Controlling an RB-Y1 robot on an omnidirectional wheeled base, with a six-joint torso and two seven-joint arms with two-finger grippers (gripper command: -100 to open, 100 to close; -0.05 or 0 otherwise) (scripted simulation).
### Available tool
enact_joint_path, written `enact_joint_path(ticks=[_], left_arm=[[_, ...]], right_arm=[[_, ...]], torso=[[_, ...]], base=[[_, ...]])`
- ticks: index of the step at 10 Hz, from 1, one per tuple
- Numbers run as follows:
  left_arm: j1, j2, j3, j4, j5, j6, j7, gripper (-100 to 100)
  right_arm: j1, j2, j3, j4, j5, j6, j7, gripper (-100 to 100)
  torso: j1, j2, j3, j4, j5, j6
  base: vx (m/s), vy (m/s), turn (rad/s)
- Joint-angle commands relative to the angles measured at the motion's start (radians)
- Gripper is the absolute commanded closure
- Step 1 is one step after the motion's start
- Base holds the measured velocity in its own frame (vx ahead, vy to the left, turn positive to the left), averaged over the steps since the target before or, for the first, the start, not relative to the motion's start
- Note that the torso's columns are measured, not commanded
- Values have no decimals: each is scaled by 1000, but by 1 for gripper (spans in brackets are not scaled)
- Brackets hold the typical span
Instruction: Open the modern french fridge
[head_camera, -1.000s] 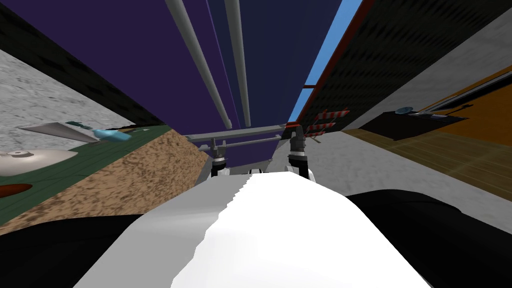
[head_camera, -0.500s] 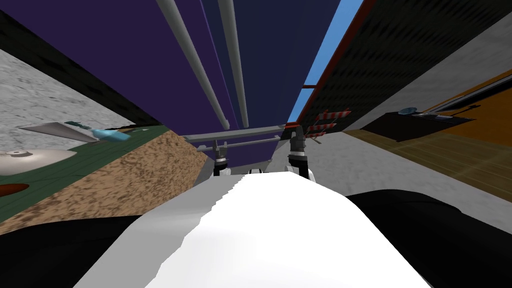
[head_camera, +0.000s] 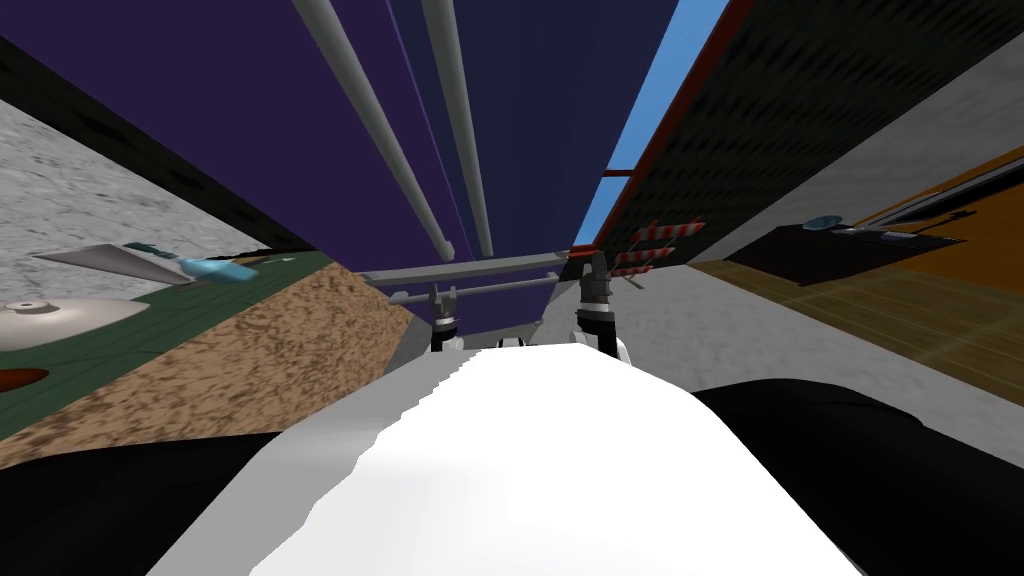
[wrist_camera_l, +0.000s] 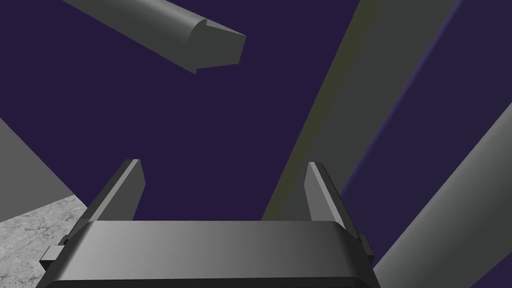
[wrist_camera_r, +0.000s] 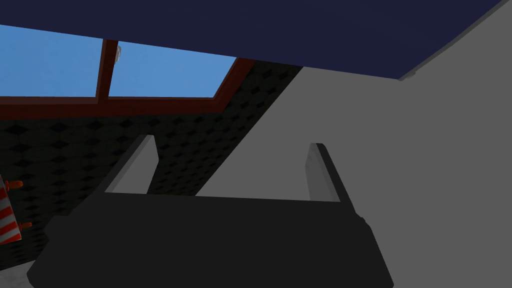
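Fridge (head_camera: 230, 110) dead ahead, dark purple doors, beside the counter (head_camera: 250, 350) end. Left gripper (wrist_camera_l: 222, 166) fingers wide, empty, facing the door near a grey handle (wrist_camera_l: 210, 42) end. Right gripper (wrist_camera_r: 232, 144) wide, empty, at the fridge's right edge.

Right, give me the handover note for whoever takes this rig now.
Left gripper: open, empty, facing the fridge's purple left door. The end of a grey handle lies ahead of the fingers, not between them.
Right gripper: open, empty, at the fridge's right edge, pointing toward the window.
Done: both arms are at the fridge front. The doors look shut.
Left: get a gripper around a door handle, shut on it, pull the door open.
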Motion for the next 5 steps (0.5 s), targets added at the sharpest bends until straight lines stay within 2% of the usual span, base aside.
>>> enact_joint_path(ticks=[1,3,4,5], left_arm=[[-18,-4,-4,63,4,-35,4,-100],[-52,-12,-7,140,13,-90,11,-100],[-52,-12,-7,166,13,-90,11,-100],[-69,-16,-9,199,17,-116,14,-100]], right_arm=[[0,0,0,0,0,0,0,0],[0,0,0,0,0,0,0,0],[0,0,0,0,0,0,0,0],[0,0,0,0,0,0,0,0]], torso=[[0,-1,0,0,0,0],[-1,-1,0,0,0,0],[-2,-1,-1,0,0,0],[0,-1,0,0,0,0]], base=[[23,-48,15],[34,-70,28],[36,-59,16],[31,-55,22]])
